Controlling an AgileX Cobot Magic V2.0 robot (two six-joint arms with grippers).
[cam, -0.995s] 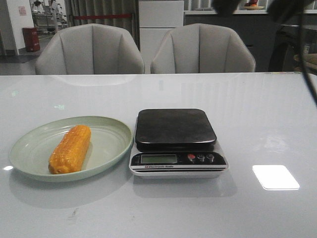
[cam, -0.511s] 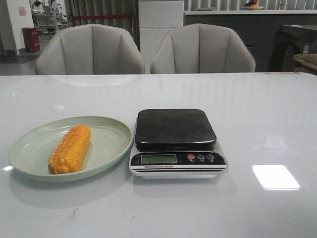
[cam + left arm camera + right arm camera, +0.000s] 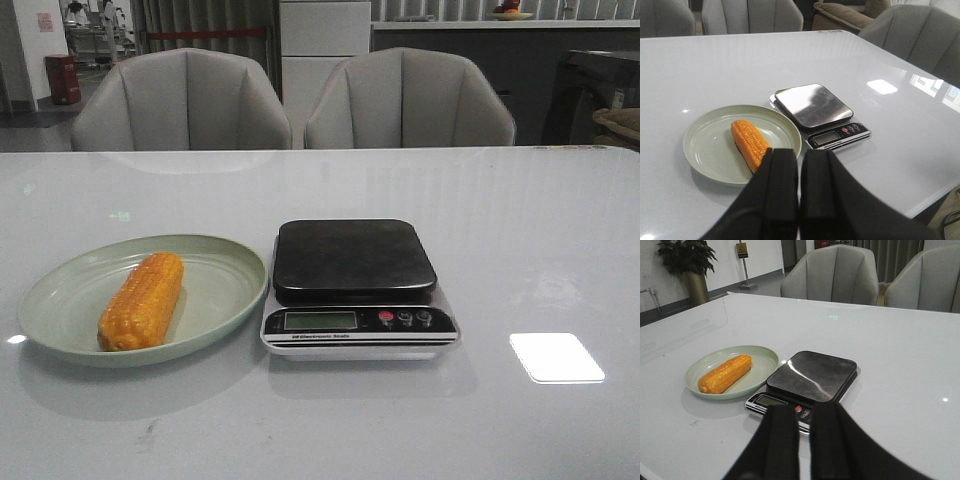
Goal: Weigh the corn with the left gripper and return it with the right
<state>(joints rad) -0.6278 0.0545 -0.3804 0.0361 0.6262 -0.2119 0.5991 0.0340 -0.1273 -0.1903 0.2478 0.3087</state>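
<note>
The orange-yellow kernelled corn cob (image 3: 142,301) is seen on the pale green plate (image 3: 60,300); left hand (image 3: 799,187) is nearly closed and right hand (image 3: 804,440) is still closing, both empty.

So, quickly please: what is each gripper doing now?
Left gripper: nearly closed, holding nothing.
Right gripper: still closing, holding nothing.

Front view: low, facing forward across the table (image 3: 540,220) toward two chairs (image 3: 180,100); both wrist views: raised, set back, angled down from opposite sides; all share plate (image 3: 215,300) and scale (image 3: 355,262).
</note>
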